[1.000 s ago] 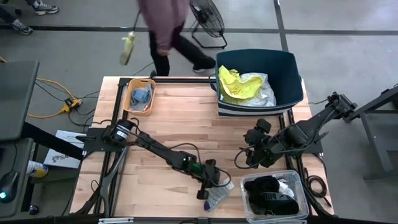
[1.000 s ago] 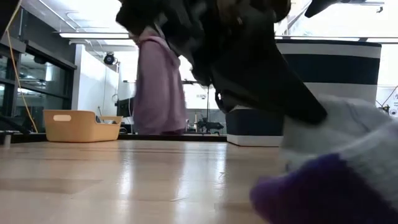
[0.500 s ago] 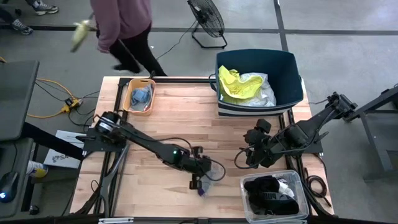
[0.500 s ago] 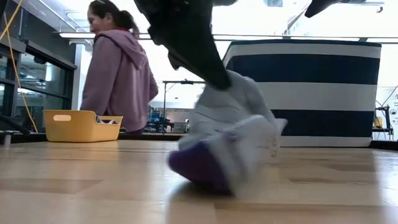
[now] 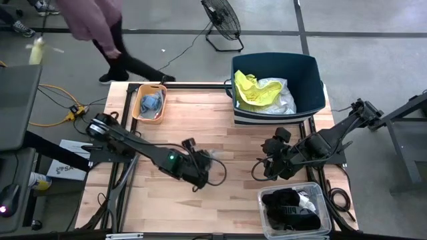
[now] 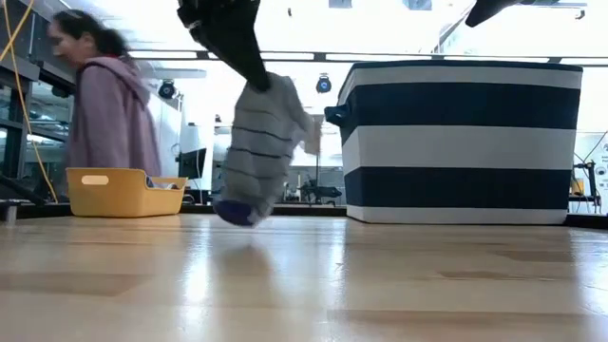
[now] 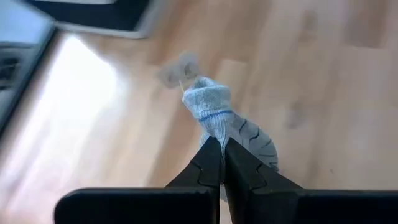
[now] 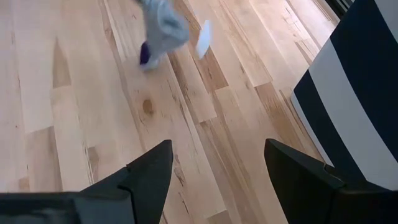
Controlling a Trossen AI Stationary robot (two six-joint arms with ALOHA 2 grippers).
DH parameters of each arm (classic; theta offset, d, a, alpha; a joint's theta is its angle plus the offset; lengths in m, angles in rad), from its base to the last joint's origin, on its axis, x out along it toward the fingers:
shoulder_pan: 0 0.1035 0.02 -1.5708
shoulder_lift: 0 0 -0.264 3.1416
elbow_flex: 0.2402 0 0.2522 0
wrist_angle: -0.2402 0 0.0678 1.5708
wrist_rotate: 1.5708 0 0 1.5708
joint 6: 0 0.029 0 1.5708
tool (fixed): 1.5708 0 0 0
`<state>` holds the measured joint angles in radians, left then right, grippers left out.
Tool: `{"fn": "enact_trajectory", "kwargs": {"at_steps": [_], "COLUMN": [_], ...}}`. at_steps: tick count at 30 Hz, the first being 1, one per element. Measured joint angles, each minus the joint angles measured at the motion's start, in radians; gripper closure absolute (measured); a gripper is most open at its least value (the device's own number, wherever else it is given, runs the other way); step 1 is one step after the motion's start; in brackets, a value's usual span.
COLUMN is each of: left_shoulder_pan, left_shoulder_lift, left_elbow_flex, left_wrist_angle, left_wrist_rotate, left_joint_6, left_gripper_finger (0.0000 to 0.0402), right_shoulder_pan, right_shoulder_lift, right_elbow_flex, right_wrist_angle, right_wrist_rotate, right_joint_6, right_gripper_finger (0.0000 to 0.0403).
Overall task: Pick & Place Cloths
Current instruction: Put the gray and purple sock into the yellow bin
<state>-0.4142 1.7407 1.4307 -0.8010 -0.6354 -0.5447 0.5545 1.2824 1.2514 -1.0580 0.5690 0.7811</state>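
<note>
Wooden table (image 5: 200, 120); left pincer (image 7: 219, 151) clamps striped sock (image 6: 255, 147), seemingly airborne; right pincer (image 8: 214, 165) agape.

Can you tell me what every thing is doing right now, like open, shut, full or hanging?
Left hand: shut on the sock.
Grey striped sock with purple toe: hanging above the table.
Right hand: open, holding nothing.
Navy-and-white striped tub: holds yellow and white cloths.
Small orange plastic tray: holds a blue-grey cloth.
</note>
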Motion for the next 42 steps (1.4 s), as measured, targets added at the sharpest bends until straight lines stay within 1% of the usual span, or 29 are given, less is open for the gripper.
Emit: {"fn": "enact_trajectory", "kwargs": {"at_steps": [6,11,15,17,18,22,36,42], "left_shoulder_pan": [0.001,0.002,0.007,0.017,0.025,0.091,0.417,0.550], "left_shoulder_lift": [-0.039,-0.039,-0.039,-0.039,-0.039,-0.056,-0.057,-0.057], "left_elbow_flex": [0.000,0.000,0.000,0.000,-0.001,-0.010,-0.010,-0.010], "left_wrist_angle": [-0.212,-0.458,-0.662,-0.759,-0.778,-0.769,-0.770,-0.770], "left_wrist_rotate": [-0.205,-0.360,-0.409,-0.413,-0.408,-0.389,-0.365,-0.365], "left_joint_6": [-0.201,-0.474,-0.717,-0.827,-0.868,-0.840,-0.687,-0.580], "left_gripper_finger": [0.0402,0.0402,0.0402,0.0402,0.0401,0.0401,0.0401,0.0401], "right_shoulder_pan": [0.000,0.000,0.000,0.000,0.000,0.000,0.000,0.000], "right_shoulder_lift": [0.000,0.000,0.000,0.000,0.000,0.000,0.000,0.000], "right_elbow_flex": [0.000,0.000,0.000,0.000,0.000,0.000,0.000,0.000], "right_wrist_angle": [0.000,0.000,0.000,0.000,0.000,0.001,0.008,0.008], "right_wrist_rotate": [0.000,0.000,0.000,0.000,0.000,0.001,0.006,0.009], "right_joint_6": [0.000,0.000,0.000,0.000,0.000,0.002,0.002,0.000], "right_gripper_finger": [0.0157,0.0157,0.0157,0.0157,0.0157,0.0157,0.0157,0.0157]}}
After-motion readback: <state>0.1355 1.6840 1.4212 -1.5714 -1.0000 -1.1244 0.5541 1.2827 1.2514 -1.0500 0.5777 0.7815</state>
